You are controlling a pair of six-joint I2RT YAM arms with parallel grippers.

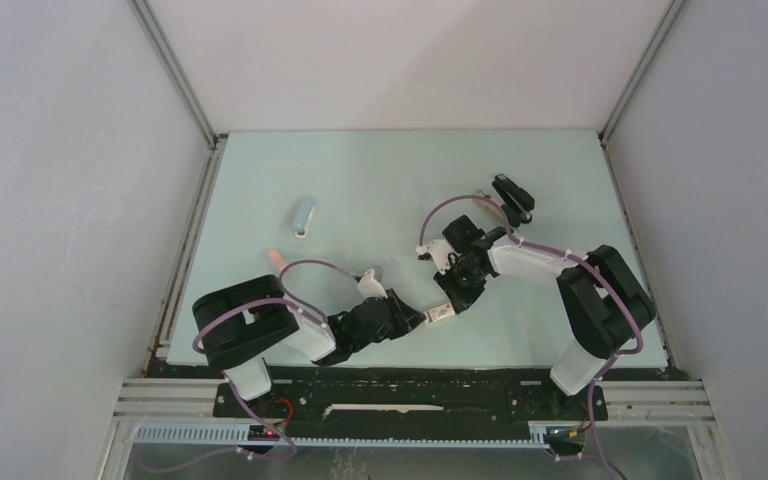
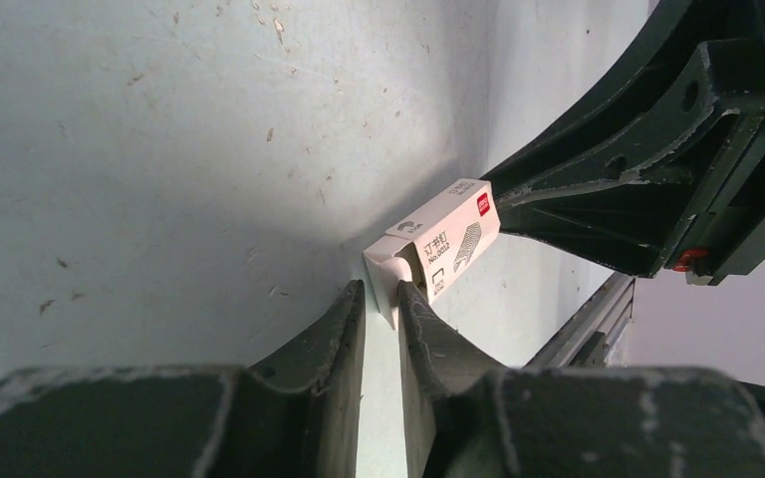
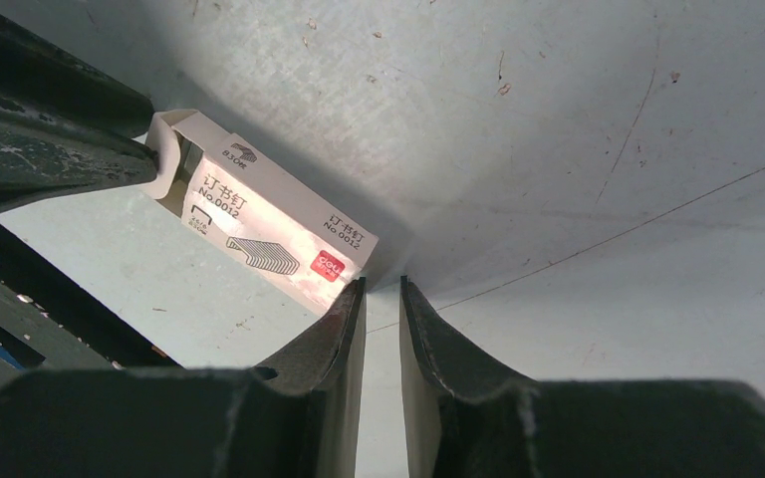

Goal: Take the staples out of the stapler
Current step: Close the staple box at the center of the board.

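A small white staple box [image 1: 440, 313] lies on the pale green table between both grippers. My left gripper [image 2: 383, 291] is shut on the open end flap of the box [image 2: 448, 234]. My right gripper [image 3: 382, 282] is at the other end of the box [image 3: 259, 234]. Its jaws are nearly together with nothing visible between them, and its left fingertip touches the box's corner. A black stapler [image 1: 513, 198] lies beyond the right arm, and a pale blue stapler [image 1: 304, 216] sits at the left middle. The staples themselves are hidden.
A small pink block [image 1: 276, 258] rests near the left arm's elbow. The right gripper's fingers [image 2: 578, 189] fill the right side of the left wrist view. White walls enclose the table, and a metal rail [image 1: 410, 385] runs along the near edge.
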